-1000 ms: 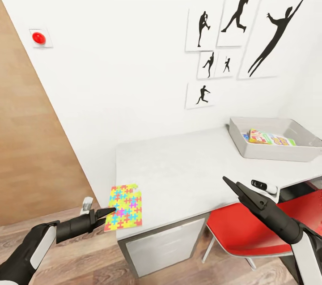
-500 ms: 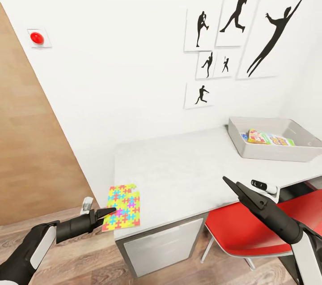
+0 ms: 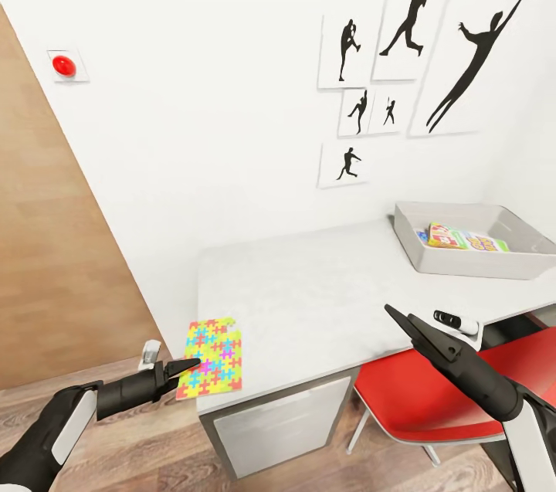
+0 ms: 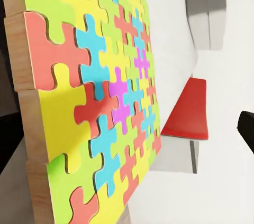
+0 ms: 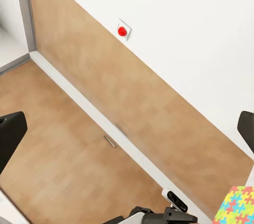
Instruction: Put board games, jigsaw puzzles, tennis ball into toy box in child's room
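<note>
A jigsaw puzzle of bright interlocking pieces lies on the front left corner of the table, overhanging the edge. My left gripper is at the puzzle's left edge. In the left wrist view the puzzle is very close, with one fingertip standing far off to its side, so the jaws are open. The toy box stands at the back right of the table with a board game inside. My right gripper hovers open over the table's front edge; its fingers are spread wide.
A red chair is tucked under the table at the right, beside the white drawer unit. The small white and black object by the table's front edge is the camera on my right wrist. A wood panel and a red wall button are at the left.
The whole picture shifted slightly left a second ago, a camera move. Over the last half second nothing has moved; both arms hold their poses.
</note>
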### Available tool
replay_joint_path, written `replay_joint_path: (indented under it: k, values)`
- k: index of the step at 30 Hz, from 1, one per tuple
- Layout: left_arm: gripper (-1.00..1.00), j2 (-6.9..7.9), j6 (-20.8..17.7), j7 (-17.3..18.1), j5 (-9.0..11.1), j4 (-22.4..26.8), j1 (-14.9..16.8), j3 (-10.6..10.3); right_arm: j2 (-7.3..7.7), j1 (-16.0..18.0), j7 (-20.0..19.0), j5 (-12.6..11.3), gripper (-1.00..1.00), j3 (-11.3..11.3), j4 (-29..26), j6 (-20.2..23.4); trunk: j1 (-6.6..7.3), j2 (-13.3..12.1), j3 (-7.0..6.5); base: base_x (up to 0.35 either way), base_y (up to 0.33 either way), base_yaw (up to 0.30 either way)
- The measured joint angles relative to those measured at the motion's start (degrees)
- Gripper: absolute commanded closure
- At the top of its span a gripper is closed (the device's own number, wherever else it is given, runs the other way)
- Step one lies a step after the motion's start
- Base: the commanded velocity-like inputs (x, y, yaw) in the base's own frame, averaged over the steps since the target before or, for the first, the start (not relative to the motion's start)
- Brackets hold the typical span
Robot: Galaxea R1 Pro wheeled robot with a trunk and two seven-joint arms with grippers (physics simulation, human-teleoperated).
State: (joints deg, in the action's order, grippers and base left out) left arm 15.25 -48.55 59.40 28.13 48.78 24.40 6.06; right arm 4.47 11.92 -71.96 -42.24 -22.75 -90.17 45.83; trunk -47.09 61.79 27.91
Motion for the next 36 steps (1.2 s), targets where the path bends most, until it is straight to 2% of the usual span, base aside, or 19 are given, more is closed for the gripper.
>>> replay_joint_path:
  k: [10,12,14,27,36]
  values:
    - [1.00,0.03,-0.83,0.05,0.86,0.03,0.01,0.07,-0.04,0.03,0.08,0.00,-1.00,0.00,0.00,0.00,0.00,0.00,0.00,0.000,0.000,0.000]
    - [1.00,0.03,-0.95,0.05,0.97,0.04,0.01,0.07,-0.03,0.01,0.09,0.00,-1.00,0.00,0.00,0.00,0.43,-0.79,-0.36,0.000,0.000,0.000]
    - [1.00,0.06,-0.39,0.12,0.27,0.01,0.00,0.11,-0.05,0.02,0.09,0.00,-1.00,0.00,0.00,0.00,0.87,-1.59,-0.71,0.000,0.000,0.000]
    - [1.00,0.56,-1.78,0.27,0.56,0.27,0.08,0.29,-0.09,0.00,0.11,0.02,-1.00,0.00,0.00,0.00,3.73,-6.81,-3.05,0.000,0.000,0.000]
    - [1.00,0.75,-1.93,6.24,0.29,0.53,0.14,0.25,-0.09,0.00,0.12,0.00,-1.00,0.07,0.00,0.00,4.17,-7.61,-3.41,0.000,0.000,0.000]
